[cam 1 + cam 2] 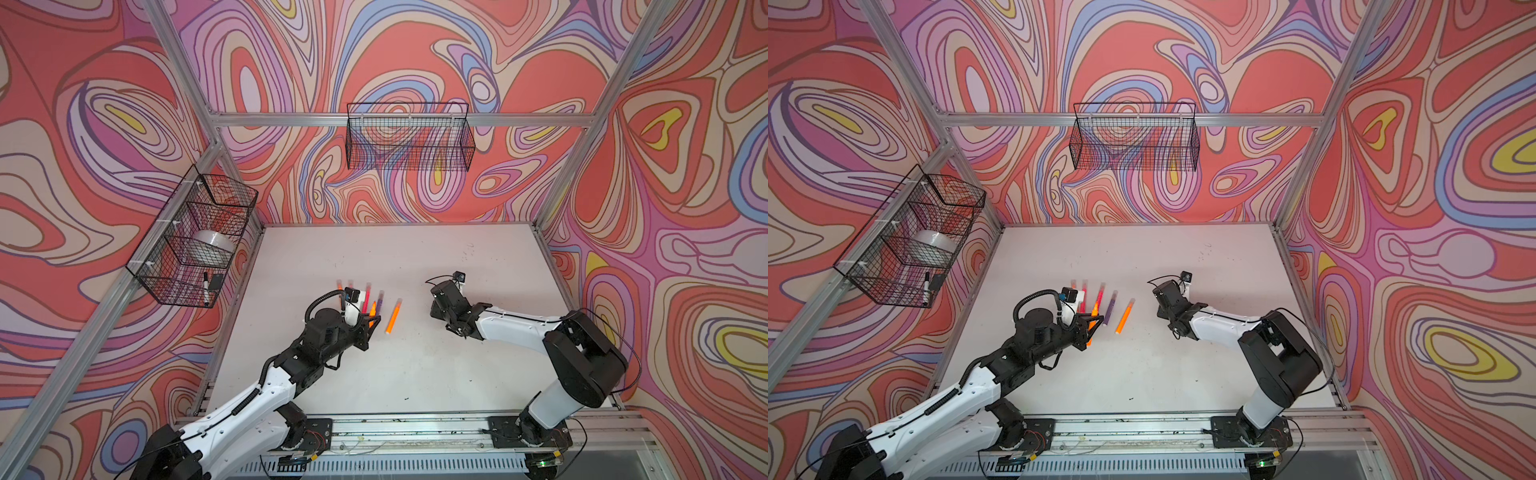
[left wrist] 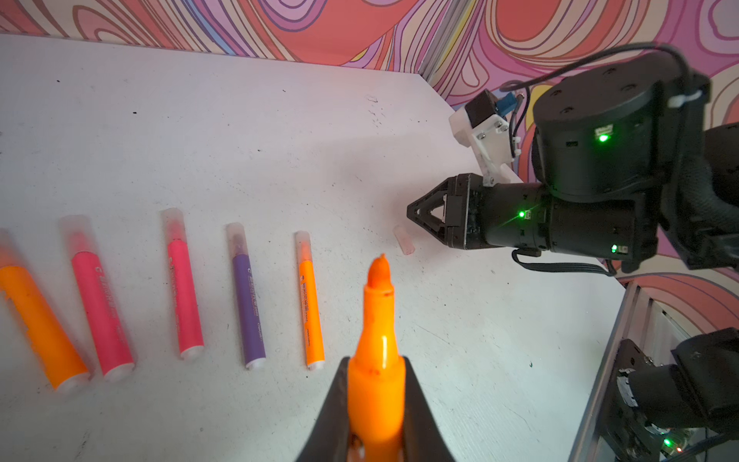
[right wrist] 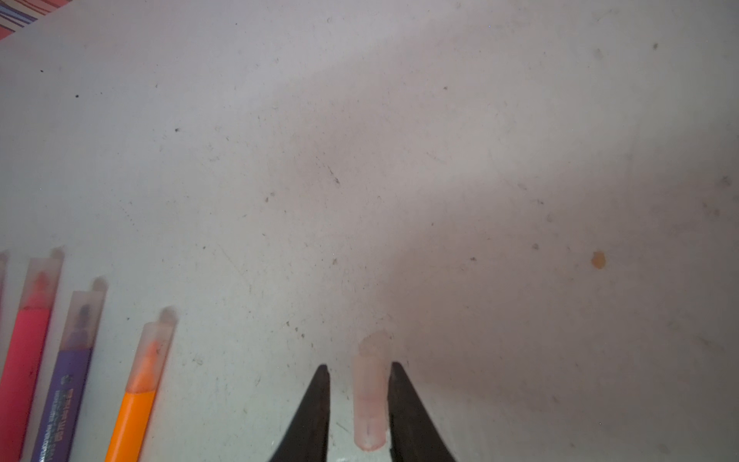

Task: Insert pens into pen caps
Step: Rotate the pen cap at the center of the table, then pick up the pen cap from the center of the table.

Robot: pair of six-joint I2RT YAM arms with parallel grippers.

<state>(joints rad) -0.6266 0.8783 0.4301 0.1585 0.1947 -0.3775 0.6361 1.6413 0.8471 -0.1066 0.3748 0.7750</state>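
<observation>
My left gripper (image 2: 376, 360) is shut on an uncapped orange pen (image 2: 376, 320), whose pointed tip sticks out past the fingers. In both top views it hovers over the row of pens (image 1: 374, 322) (image 1: 1098, 322). Several capped pens lie side by side on the white table: orange (image 2: 40, 320), pink (image 2: 100, 312), pink (image 2: 182, 292), purple (image 2: 246, 296) and orange (image 2: 310, 300). One loose pen cap (image 3: 370, 404), pale and translucent, lies flat on the table. My right gripper (image 3: 359, 366) straddles it, open, with one finger close against the cap and a gap on the other side.
A wire basket (image 1: 195, 237) on the left wall holds a tape roll and a white marker. Another wire basket (image 1: 409, 137) hangs on the back wall. An aluminium rail (image 1: 415, 428) runs along the table's front edge. A small orange stain (image 3: 598, 260) marks the table.
</observation>
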